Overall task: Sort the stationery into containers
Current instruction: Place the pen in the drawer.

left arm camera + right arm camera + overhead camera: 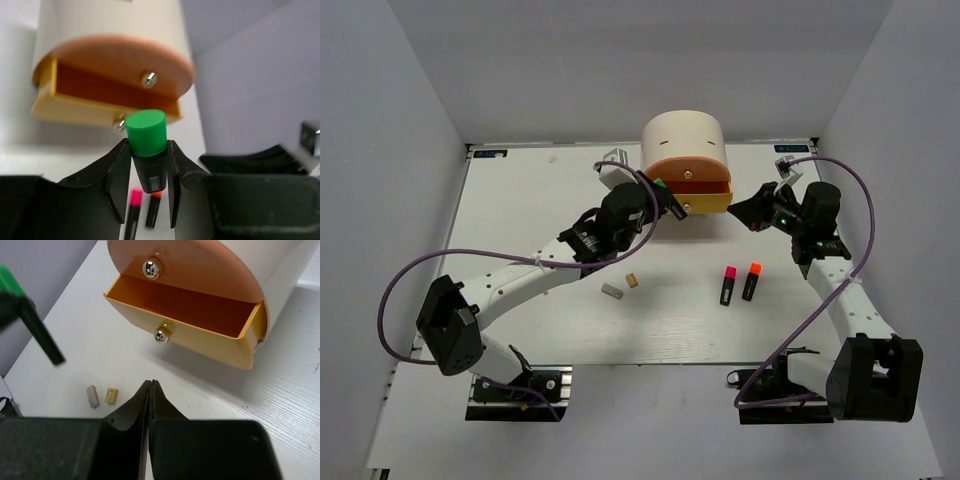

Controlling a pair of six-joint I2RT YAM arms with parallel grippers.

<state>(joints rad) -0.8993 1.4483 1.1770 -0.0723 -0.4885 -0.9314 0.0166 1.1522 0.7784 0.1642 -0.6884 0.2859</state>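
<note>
While my left fingers [121, 165] clamp the green-capped highlighter [146, 132] near the open yellow drawer [200, 340], my right fingers [150, 395] are pressed together, empty. 2 erasers [92, 396] lie on the tabletop [75, 340].

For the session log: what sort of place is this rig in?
Probably a lab robot test cell, not an office: a white table boxed in by plain pale panels, holding a cream desk unit with drawers.

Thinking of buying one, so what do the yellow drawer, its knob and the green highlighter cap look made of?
Yellow drawer: probably smooth plastic, thin even walls with soft sheen. Knob: polished metal or chromed plastic, judging by mirror glints. Green cap: matte plastic, uniform colour.
</note>
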